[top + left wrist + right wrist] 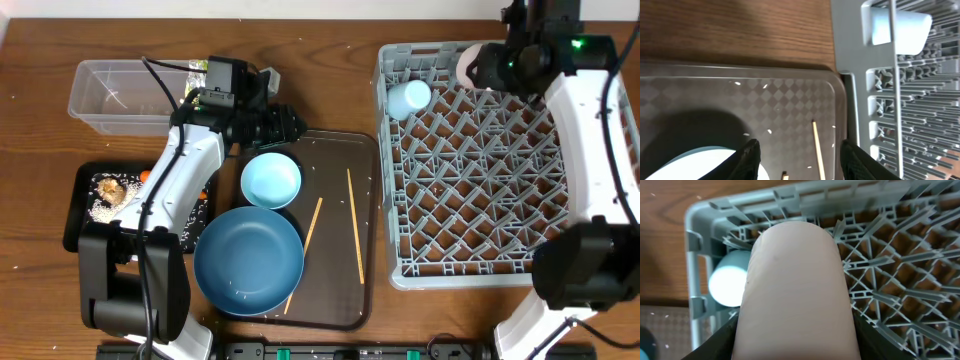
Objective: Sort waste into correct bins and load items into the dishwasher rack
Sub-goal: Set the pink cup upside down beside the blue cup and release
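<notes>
The right fingers point(720, 342) are clenched on a smooth, matte pink cup point(797, 290) over the far-left corner of the grey plastic dishwasher rack point(480, 200), just beside a light-blue cup point(410, 98) tucked against the rack's corner wall, with the lattice of upright pegs spreading toward the near edge. Across the wood-grain counter point(40, 40), the left fingers point(749, 160) stand released with nothing between them, over the far edge of the brown serving tray point(340, 150) – a glossy, faintly chequered sheet whose rounded corner runs close to the rack's wall. On it, a small round light-blue bowl point(270, 178) sits rim to rim with a large dark-blue plate point(248, 258). Two thin wooden chopsticks lie apart to their right: the slanted chopstick point(305, 250) runs along the plate's edge, while the straight chopstick point(355, 225) lies nearly parallel to the tray's right side. At the counter's left, a clear plastic tub point(125, 95) stands beyond a shallow black tray point(75, 215) holding white rice grains point(102, 207) and a brown food lump point(112, 188) – partly overhung by the left arm.
</notes>
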You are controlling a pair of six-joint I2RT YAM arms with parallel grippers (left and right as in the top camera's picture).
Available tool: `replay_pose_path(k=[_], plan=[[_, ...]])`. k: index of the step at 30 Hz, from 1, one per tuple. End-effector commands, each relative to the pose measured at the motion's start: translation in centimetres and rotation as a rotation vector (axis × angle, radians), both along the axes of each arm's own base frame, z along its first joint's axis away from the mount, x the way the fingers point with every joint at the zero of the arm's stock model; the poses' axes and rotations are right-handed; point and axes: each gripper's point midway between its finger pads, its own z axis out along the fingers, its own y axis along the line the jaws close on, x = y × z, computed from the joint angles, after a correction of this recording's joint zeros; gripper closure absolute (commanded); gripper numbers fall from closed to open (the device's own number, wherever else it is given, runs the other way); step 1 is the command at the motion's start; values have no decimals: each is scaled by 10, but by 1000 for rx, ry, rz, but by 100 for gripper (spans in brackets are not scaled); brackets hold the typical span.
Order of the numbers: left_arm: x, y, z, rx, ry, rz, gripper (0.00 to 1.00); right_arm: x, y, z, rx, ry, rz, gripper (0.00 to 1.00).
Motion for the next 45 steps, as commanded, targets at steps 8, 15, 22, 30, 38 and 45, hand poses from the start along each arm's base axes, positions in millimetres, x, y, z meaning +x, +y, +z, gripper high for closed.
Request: replay_pose_path(k=[8,15,22,30,38,45], plan=[[-2,7,-8,51,4,6,48,16,1,-61,-8,110,-10,69],[-2,7,-8,51,4,6,48,24,-2,-77,-19,118,-16,68],[-4,7,-9,53,16,6,48,31,0,-82,-18,103,-12,11],[-6,8,-10,55,26,6,48,47,29,-33,145,-11,74,1],[-9,8,-12,76,12,-36,48,38,42,5,171,-24,133,1],[-18,15,13,113,-60,-81,48,2,89,4,193,63,319,1]])
